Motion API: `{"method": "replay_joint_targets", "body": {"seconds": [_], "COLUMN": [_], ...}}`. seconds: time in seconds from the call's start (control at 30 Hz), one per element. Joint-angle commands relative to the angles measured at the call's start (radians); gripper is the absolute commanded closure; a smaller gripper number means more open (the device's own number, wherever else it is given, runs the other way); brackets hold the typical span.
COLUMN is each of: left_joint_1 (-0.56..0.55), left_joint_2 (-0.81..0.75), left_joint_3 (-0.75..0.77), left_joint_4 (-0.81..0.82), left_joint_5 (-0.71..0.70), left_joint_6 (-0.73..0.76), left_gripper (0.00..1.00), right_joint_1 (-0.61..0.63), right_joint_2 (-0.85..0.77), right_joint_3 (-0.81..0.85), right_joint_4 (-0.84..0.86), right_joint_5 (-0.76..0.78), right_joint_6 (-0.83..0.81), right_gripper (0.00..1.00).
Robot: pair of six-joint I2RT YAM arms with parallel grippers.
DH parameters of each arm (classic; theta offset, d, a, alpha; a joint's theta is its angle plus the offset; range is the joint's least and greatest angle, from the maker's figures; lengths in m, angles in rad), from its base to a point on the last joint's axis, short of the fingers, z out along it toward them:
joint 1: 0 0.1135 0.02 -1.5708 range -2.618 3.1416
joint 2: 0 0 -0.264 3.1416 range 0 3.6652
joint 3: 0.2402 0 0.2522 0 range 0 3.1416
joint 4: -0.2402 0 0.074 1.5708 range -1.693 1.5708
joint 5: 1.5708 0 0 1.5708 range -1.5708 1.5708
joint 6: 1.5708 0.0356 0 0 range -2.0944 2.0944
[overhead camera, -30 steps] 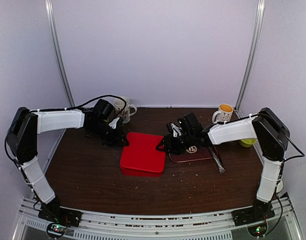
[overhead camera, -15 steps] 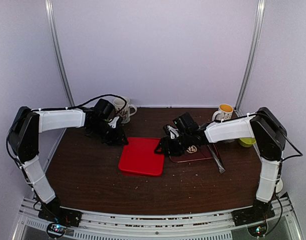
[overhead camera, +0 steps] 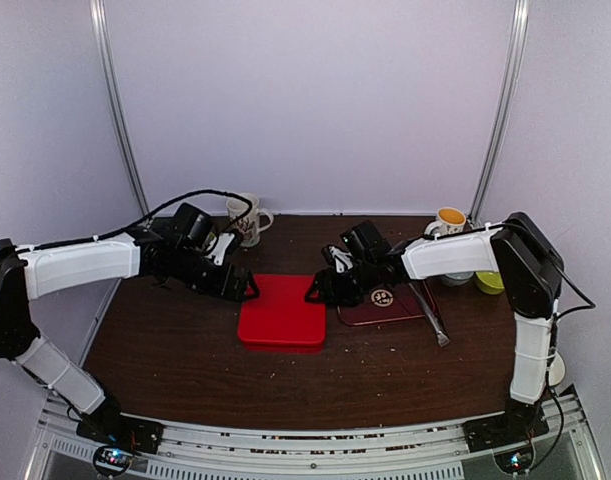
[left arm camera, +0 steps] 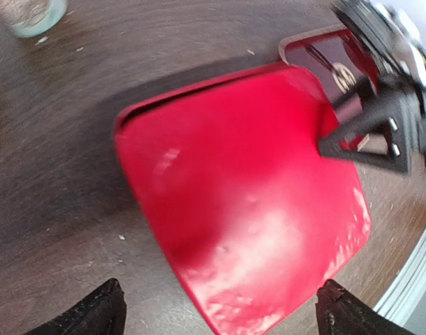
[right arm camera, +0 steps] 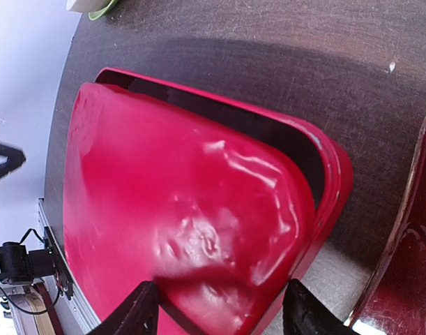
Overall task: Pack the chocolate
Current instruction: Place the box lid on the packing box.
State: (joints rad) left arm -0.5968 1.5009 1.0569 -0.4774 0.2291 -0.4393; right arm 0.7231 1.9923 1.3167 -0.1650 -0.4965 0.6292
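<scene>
L gripper (left arm camera: 219,310) hangs wide open, released, left of the red lid (left arm camera: 233,195); R gripper (right arm camera: 219,307) straddles its right corner, grip unclear. Chocolate unseen, prob. under it in the box (right arm camera: 332,174). Pieces likely tiny, light, crushable, so hold the stiff box sides instead.

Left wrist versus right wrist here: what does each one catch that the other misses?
Left wrist only: the right gripper at the edge of the red lid, a cup's base, the logo on the dark tray. Right wrist only: the dark gap between that lid and the red box's rim, and a green bowl's edge. Both: the red lid, the dark tray, the brown table.
</scene>
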Motion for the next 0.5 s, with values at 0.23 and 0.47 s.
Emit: {"method": "replay_joint_targets", "body": {"seconds": [0.23, 0.47], "left_joint_1": [-0.223, -0.263], "left_joint_2": [-0.073, -0.015], "left_joint_3": [-0.166, -0.176], "left_joint_4": [0.141, 0.122], "left_joint_5": [-0.26, -0.356], "left_joint_6": [0.278, 0.313], "left_gripper": [0.02, 0.02], "right_joint_1": [-0.011, -0.012], "right_joint_2": [0.047, 0.041], "right_joint_3": [0.036, 0.032], "right_joint_4": [-0.034, -0.04], "right_joint_5": [0.033, 0.036], "right_joint_6": [-0.026, -0.033], "right_gripper": [0.39, 0.39]}}
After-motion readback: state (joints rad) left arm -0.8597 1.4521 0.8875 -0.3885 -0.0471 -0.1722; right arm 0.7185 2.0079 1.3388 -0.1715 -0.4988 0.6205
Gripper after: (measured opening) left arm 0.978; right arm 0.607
